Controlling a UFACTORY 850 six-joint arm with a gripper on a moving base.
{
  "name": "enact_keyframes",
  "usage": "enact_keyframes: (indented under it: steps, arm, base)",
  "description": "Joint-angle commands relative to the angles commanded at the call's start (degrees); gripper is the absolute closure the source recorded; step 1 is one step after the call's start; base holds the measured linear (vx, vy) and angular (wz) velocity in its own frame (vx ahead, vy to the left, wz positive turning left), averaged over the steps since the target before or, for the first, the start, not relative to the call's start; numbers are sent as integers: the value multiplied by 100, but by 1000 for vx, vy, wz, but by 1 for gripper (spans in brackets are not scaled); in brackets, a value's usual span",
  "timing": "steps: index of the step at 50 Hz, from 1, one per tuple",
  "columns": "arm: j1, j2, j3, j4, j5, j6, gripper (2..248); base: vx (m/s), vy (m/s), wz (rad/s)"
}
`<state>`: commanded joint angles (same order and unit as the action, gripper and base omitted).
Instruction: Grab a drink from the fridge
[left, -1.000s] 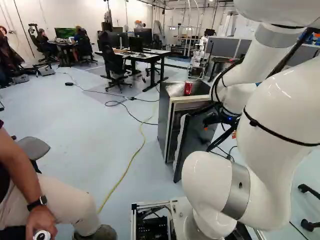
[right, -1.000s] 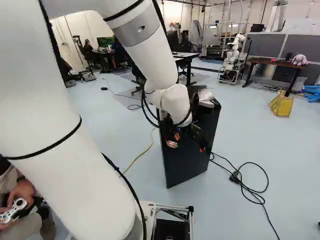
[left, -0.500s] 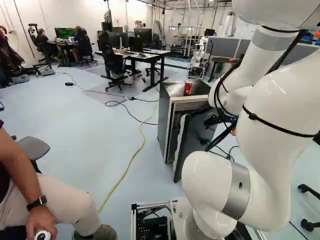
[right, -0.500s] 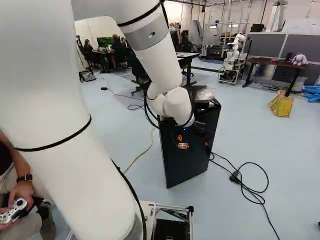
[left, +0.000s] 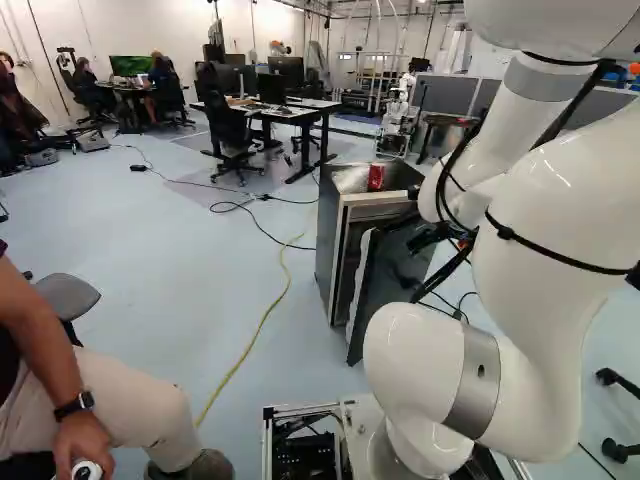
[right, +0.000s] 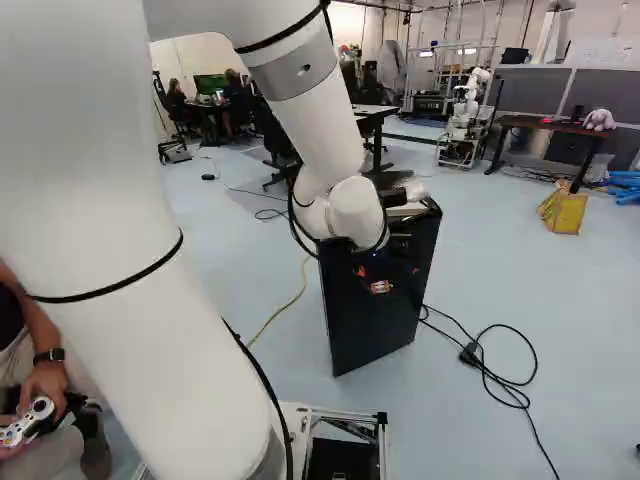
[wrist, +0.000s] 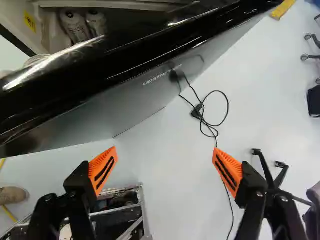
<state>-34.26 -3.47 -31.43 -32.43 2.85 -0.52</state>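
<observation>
Ahead of the gripper (right: 390, 278) stands the open fridge (left: 327, 230).

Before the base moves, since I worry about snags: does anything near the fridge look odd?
A black cable lies in loose loops on the floor, a likely snag, and a yellow cable trails across it too. The fridge door stands ajar, perhaps intentionally. I see no spill.
</observation>
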Motion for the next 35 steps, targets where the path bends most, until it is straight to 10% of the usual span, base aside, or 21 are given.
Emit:
enact_keyframes:
  steps: [35]
  arm:
    - [258, -18, -20, -162, 10, 0, 3]
  base:
    - [0, 0, 0]
